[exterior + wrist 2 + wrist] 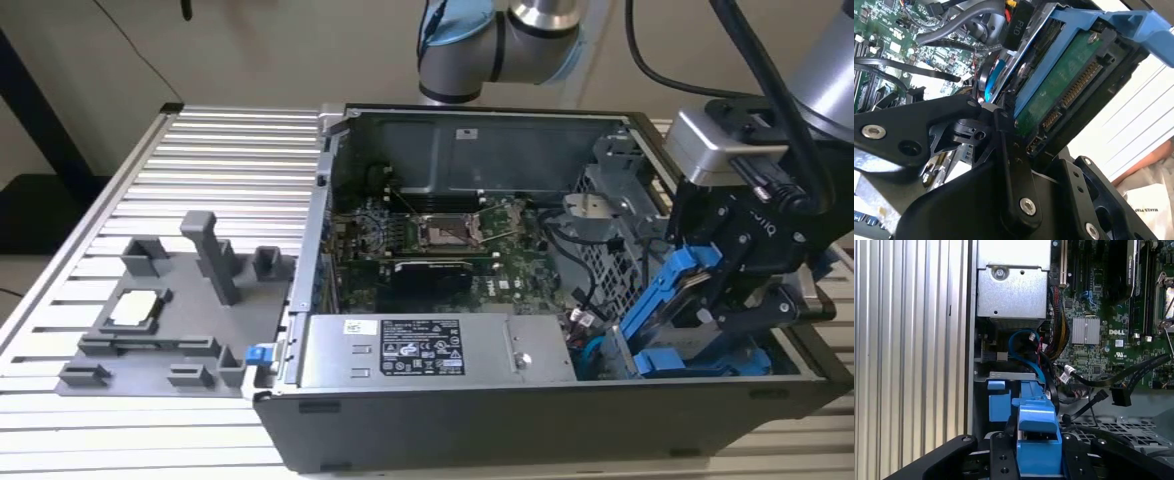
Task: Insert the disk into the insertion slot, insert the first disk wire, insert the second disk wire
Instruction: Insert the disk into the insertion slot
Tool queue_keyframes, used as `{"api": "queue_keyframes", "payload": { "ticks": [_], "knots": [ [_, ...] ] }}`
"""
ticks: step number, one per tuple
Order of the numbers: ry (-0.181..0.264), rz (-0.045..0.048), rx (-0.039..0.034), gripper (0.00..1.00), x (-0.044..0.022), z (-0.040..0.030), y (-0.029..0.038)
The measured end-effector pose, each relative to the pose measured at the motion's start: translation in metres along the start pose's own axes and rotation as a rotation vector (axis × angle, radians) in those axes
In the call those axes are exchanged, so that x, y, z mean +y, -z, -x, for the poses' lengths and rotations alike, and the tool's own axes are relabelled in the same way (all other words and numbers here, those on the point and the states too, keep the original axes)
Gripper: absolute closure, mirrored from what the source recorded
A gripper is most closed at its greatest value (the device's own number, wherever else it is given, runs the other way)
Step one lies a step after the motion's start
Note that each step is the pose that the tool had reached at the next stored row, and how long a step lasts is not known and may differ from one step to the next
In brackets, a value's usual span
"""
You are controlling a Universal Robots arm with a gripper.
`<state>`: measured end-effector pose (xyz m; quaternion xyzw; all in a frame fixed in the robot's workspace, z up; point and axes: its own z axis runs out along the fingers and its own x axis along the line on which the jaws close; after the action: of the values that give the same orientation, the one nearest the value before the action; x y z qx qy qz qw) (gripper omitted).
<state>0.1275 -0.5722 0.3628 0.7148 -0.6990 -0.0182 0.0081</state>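
A ribbed aluminium tabletop (227,170) is carrying an open computer case (534,435), which is lying on its side with the motherboard (441,235) facing up. A plain beige wall (267,50) is closing off the room behind it, and the arm's base (501,45) is standing at the far edge of the tabletop. On the exterior view's left, a grey fixture plate (160,335) is resting on the tabletop just beside the case. It is holding several upright posts and a small pale square part (138,308). A grey power-supply box (427,350) with a white label is sitting along the case's near wall.

On the exterior view's right, the gripper (714,295) is hanging over the near right corner of the case. Its jaws are closing on the disk (671,290), and in the first wrist view the black fingers (1004,455) are pressing on either side of the blue carrier frame. The disk is tilting steeply, its lower end reaching down into the case at the insertion slot (617,352). Whether it is already entering the slot I cannot tell. In the second wrist view the disk's (1064,85) green underside and connector are showing. A second blue carrier (707,362) is lying just beside the disk's lower end. Black and blue cables (1026,347) are looping between the power-supply box and the slot.
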Motion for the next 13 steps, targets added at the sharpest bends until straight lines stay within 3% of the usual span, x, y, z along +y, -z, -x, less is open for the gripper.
{"api": "queue_keyframes", "payload": {
  "ticks": [3,5,8,9,13],
  "knots": [
    [0.000,-0.0001,-0.0006,0.66,-0.0001,0.0001,-0.0003],
    [0.000,0.0000,-0.0001,0.54,-0.0001,0.0000,-0.0001],
    [0.000,0.0000,0.0000,0.48,0.0000,0.0000,-0.0001],
    [0.000,0.0000,-0.0001,0.42,0.0000,0.0000,-0.0001],
    [0.000,0.0000,0.0003,0.42,0.0001,0.0000,0.0017]
  ]
}}
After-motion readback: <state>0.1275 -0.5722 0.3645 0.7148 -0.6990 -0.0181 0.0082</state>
